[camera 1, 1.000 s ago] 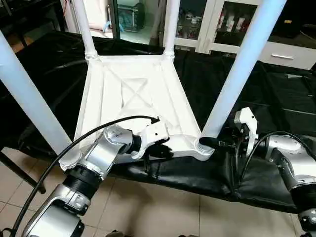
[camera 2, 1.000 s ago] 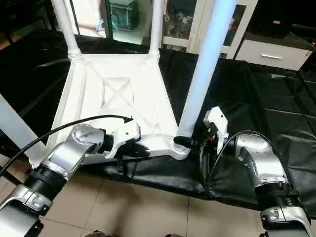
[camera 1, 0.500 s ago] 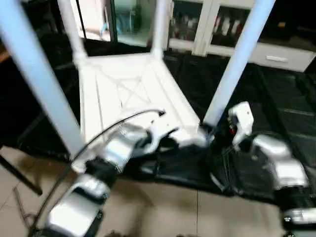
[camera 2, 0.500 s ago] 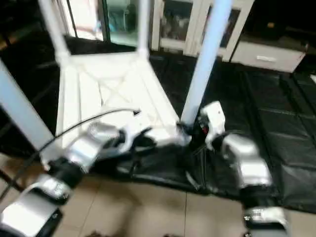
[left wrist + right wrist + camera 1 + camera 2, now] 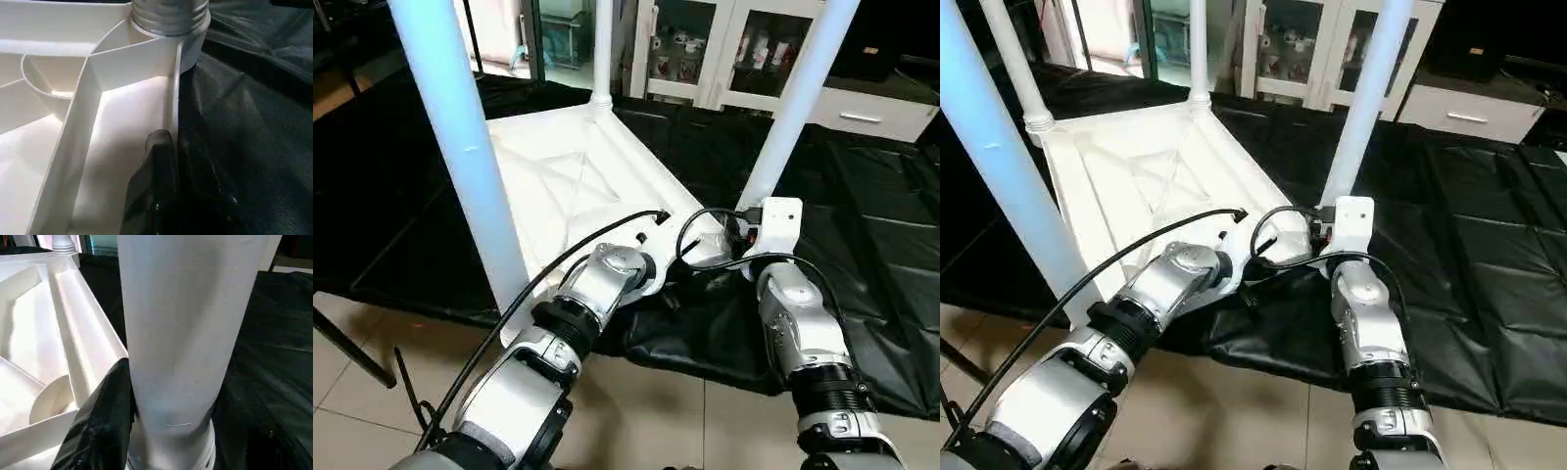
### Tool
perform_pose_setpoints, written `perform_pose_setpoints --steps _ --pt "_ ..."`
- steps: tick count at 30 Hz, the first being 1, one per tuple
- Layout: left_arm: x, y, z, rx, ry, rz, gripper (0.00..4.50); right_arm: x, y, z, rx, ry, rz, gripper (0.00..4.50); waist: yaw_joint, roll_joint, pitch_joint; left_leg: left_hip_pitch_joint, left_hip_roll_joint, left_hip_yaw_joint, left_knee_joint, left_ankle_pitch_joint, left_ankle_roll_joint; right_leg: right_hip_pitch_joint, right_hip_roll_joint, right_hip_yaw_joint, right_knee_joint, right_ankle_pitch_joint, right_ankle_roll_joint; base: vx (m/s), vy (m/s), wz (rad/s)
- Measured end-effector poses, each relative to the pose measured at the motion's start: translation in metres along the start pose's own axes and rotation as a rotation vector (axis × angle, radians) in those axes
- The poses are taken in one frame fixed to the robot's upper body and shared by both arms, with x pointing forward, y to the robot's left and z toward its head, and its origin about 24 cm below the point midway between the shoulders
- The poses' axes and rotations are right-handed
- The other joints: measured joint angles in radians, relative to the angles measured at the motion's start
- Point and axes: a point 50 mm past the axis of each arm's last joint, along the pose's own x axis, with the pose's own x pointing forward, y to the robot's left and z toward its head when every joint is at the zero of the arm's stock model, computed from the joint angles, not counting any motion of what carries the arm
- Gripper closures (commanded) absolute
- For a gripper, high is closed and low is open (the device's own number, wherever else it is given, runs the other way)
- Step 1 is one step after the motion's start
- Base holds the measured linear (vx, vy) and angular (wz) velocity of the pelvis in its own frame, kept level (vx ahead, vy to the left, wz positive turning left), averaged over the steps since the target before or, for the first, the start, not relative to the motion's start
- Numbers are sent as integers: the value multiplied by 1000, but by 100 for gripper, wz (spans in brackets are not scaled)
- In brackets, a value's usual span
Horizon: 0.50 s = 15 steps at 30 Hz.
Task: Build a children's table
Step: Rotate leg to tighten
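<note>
A: Where's the children's table (image 5: 578,176)?

B: Upside down on the black-sheeted desk (image 5: 862,225), centre-left of the frame, ribbed underside up, with its white legs rising from the corner sockets.

A: What about the left hand (image 5: 168,147)?

B: Its black fingers are clenched on the raised rim of the top, one inside the rim and one outside, just below the near corner socket.

A: And the right hand (image 5: 161,431)?

B: It is grasping the near-right leg (image 5: 793,108) low down by the socket, right of centre in the frame. One black finger (image 5: 105,416) presses the tube's side; the other sits behind the leg.
</note>
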Motion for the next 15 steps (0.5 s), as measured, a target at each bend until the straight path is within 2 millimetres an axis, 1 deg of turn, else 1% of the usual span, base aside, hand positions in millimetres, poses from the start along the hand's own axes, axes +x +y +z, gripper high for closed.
perform_pose_setpoints --steps 2,3,4,5,6,7,8,9,11,12,13,14,15 --pt "0 0 0 2 -2 0 450 -1 -2 0 10 -6 19 263 0 0 0 0 0 0 -1 0 0 0 0 -1 0 0 0 0 0 0" --pt "-1 1 0 7 -3 -4 450 -2 -4 0 26 -11 37 207 1 0 0 0 0 0 -2 0 0 0 0 -1 0 0 0 0 0 0" --pt "-1 1 0 17 -5 -12 450 -3 -7 0 38 -15 57 193 1 1 0 0 1 0 -3 0 0 0 0 -1 0 1 -2 0 0 0" --pt "-3 3 -1 30 -7 -12 450 -6 -8 -1 48 -19 85 193 1 1 0 0 1 0 -4 0 0 0 0 -2 0 2 -3 0 0 0" --pt "-9 14 -4 53 -11 19 450 -9 -3 0 64 -38 151 190 -7 1 1 0 2 -1 -4 0 0 -1 1 -2 0 3 -3 0 0 0" --pt "-15 23 -6 67 -9 46 450 -12 1 0 68 -44 199 182 -16 0 2 -3 2 -1 -4 0 0 -3 2 -3 0 5 0 0 0 0" --pt "-20 29 -9 73 -9 64 450 -15 4 -2 67 -43 239 167 -24 0 2 -5 2 -6 -3 0 0 -4 2 -6 0 6 2 0 0 0" --pt "-24 34 -10 78 -8 69 450 -17 4 -5 58 -34 271 151 -28 0 3 -6 2 -9 -3 0 -1 -6 3 -7 -1 6 2 0 0 0" --pt "-28 35 -12 89 -16 49 450 -19 -7 -3 23 -34 292 151 -25 1 3 -6 1 -9 -3 0 -1 -10 2 -6 0 9 -3 0 0 0" --pt "-30 35 -13 93 -20 35 450 -20 -14 1 14 -43 304 130 -21 2 2 -6 1 -8 -3 1 0 -10 2 -5 0 9 -3 0 0 0" --pt "-32 36 -14 98 -21 25 450 -22 -17 6 11 -56 332 117 -21 3 2 -5 1 -7 -3 1 0 -10 2 -5 0 9 -3 0 0 0" --pt "-35 36 -16 106 -26 11 450 -23 -20 11 -2 -67 365 117 -21 4 2 -5 1 -6 -3 2 2 -10 2 -4 0 9 -3 0 0 0" --pt "-39 37 -19 111 -28 -7 450 -26 -26 16 -26 -75 396 108 -20 5 1 -5 1 -6 -3 3 4 -10 2 -4 0 9 -3 0 0 0"
